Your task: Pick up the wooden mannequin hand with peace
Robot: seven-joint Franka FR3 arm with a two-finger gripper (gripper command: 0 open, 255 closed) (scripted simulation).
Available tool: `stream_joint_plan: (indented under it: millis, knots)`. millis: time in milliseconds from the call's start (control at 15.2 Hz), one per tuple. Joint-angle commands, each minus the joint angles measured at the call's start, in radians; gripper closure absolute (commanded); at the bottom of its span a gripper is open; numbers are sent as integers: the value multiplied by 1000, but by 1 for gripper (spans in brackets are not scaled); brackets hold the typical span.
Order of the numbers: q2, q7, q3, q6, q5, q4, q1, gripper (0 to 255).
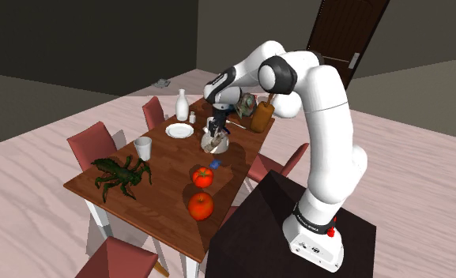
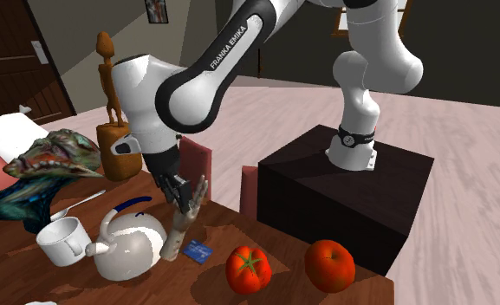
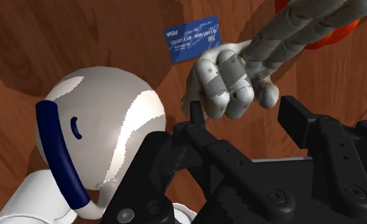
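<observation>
Plainly open: black gripper point(image 3: 245, 111) spread to either side of the pale mannequin hand point(image 3: 233, 83), knuckles between the fingertips, two straight fingers pointing away past them. Close against one fingertip, contact hard to tell; just clear of the other. Beside the gripper, a white teapot point(image 3: 105, 127) with blue handle; ahead, a blue card point(image 3: 191, 39) on the wooden table point(image 3: 80, 38).
</observation>
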Motion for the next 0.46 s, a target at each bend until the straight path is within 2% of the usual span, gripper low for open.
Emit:
stream_joint_plan:
  millis: [0, 396]
  knots:
    - [-16, 5, -4, -17, -6, 1, 2, 255]
    - [-52, 16, -13, -55, -20, 4, 8, 255]
